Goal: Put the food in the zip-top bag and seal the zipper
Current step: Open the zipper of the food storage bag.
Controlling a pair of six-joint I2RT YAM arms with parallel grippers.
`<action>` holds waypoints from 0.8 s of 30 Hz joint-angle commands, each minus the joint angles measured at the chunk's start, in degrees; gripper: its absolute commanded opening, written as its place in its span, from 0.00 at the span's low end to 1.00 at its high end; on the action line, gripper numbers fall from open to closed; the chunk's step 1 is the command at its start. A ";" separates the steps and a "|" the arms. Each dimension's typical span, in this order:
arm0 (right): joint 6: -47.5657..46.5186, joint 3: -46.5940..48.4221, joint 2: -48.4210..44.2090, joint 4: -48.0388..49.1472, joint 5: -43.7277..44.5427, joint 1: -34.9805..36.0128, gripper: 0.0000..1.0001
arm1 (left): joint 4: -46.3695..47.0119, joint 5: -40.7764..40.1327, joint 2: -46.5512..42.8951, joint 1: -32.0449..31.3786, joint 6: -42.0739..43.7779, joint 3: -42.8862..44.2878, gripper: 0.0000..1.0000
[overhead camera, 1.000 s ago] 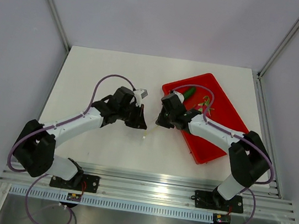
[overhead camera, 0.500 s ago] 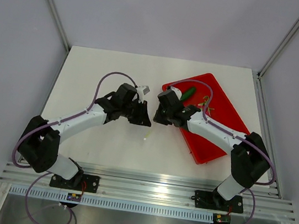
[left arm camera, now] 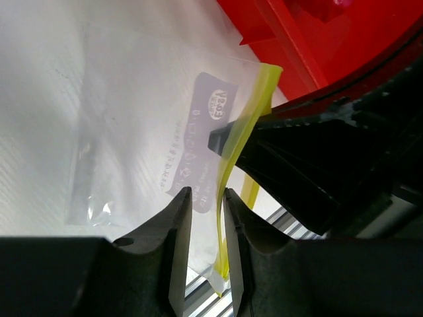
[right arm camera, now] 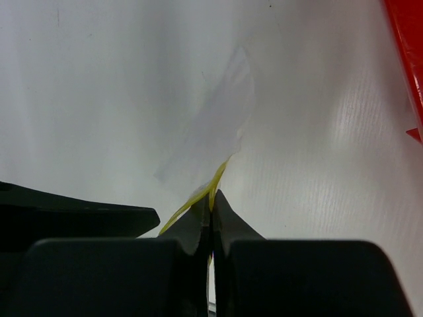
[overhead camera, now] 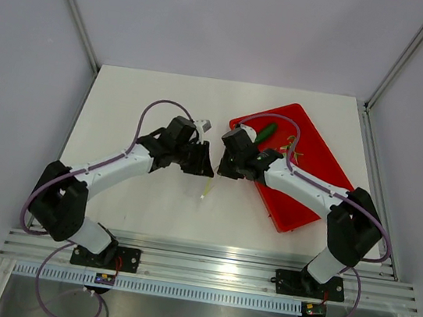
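The zip-top bag (left arm camera: 132, 132), clear and crinkled with a small printed label, hangs between the two grippers just above the white table (overhead camera: 142, 93) at the centre of the overhead frame. Its yellow-green zipper (left arm camera: 254, 105) runs as a thin strip from the upper right of the left wrist view down to the bottom centre. The right gripper (right arm camera: 211, 201) is clenched tight on that strip, its two black fingers pressed together with the yellow edge emerging from between them. The left gripper (left arm camera: 205, 198) has its fingers parted by a narrow gap. The lower stretch of the zipper passes through that gap close to one finger and is not clamped. The food (overhead camera: 265, 130), a small dark green cucumber-like vegetable, lies outside the bag in the red tray (overhead camera: 300, 202), right of centre in the overhead frame, just behind the right arm's wrist.
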 commanded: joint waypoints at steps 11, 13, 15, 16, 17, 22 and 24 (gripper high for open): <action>-0.41 1.78 -3.20 -0.72 0.95 0.63 0.00 | -4.24 -6.36 3.42 -2.15 2.02 5.74 0.03; -1.64 2.13 -3.03 -1.59 1.39 0.63 0.00 | -6.87 -8.64 3.60 -2.15 2.19 7.31 0.00; -2.96 2.57 -1.98 -2.99 3.05 0.71 0.00 | -10.29 -10.58 2.81 -2.24 2.72 8.46 0.00; -3.49 3.62 -1.45 -5.53 6.20 0.63 0.00 | -11.27 -11.72 2.37 -2.15 2.81 9.08 0.00; -4.63 4.33 -0.92 -6.86 7.97 0.54 0.00 | -12.32 -13.47 1.23 -2.15 3.07 10.04 0.00; -8.32 9.94 2.15 -10.99 12.11 0.54 0.00 | -19.00 -17.52 -0.71 -2.24 3.43 13.73 0.00; -9.03 12.06 3.64 -12.05 12.82 0.54 0.00 | -20.67 -18.84 -0.97 -2.24 2.82 15.40 0.00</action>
